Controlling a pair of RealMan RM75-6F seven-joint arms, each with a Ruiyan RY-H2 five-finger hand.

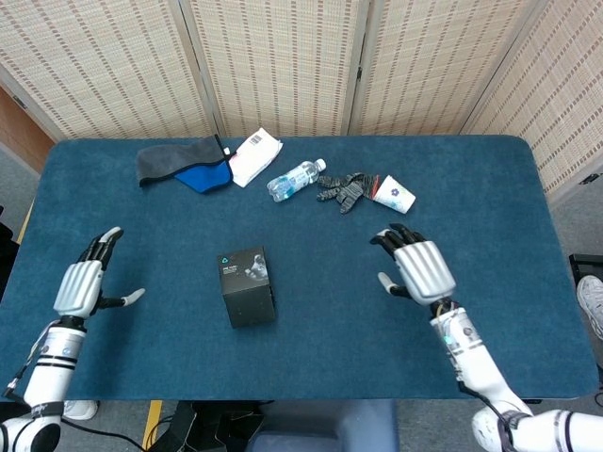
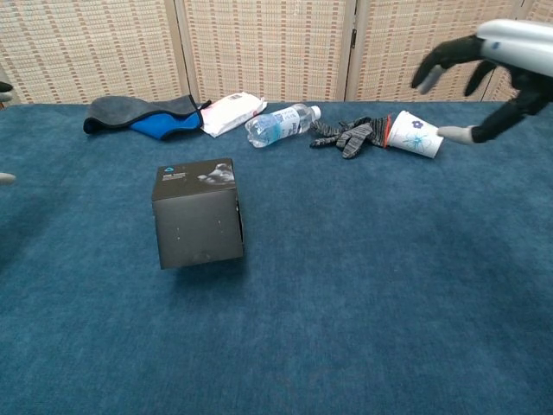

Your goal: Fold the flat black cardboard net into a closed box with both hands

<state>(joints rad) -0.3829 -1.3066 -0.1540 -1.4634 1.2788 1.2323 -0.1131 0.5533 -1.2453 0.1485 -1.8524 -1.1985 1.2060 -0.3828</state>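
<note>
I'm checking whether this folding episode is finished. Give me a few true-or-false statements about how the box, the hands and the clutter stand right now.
1. The black box stands closed on the table. True.
2. The right hand grips the box. False: it hovers apart from it, fingers spread, holding nothing.
3. The left hand is open and clear of the box. True.
4. The paper cup stands upright. False: it lies on its side beside the gloves.
</note>
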